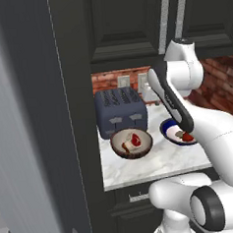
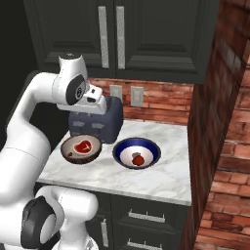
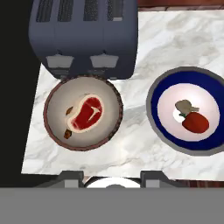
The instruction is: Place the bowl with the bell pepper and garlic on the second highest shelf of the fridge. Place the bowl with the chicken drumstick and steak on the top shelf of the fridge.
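Observation:
Two bowls sit side by side on the marble counter [image 3: 140,135]. The brown bowl [image 3: 56,92] [image 1: 146,145] [image 2: 68,152] holds the steak [image 3: 87,113] [image 2: 82,145], with the chicken drumstick [image 3: 68,132] mostly tucked under it. To its right, the dark blue bowl [image 3: 205,85] [image 2: 122,146] [image 1: 165,127] holds the red bell pepper [image 3: 195,122] [image 2: 138,159] and the pale garlic [image 3: 186,106]. My gripper [image 3: 113,177] hangs well above the counter's front edge, nearer the brown bowl, open and holding nothing. The fridge's grey side [image 1: 22,145] fills the far left; its shelves are out of view.
A dark blue toaster [image 3: 83,35] [image 1: 120,111] [image 2: 105,124] stands right behind the brown bowl. Dark upper cabinets [image 2: 146,34] overhang the counter. A brick wall [image 2: 215,122] closes the right side, and a tall dark panel [image 1: 76,116] separates counter and fridge.

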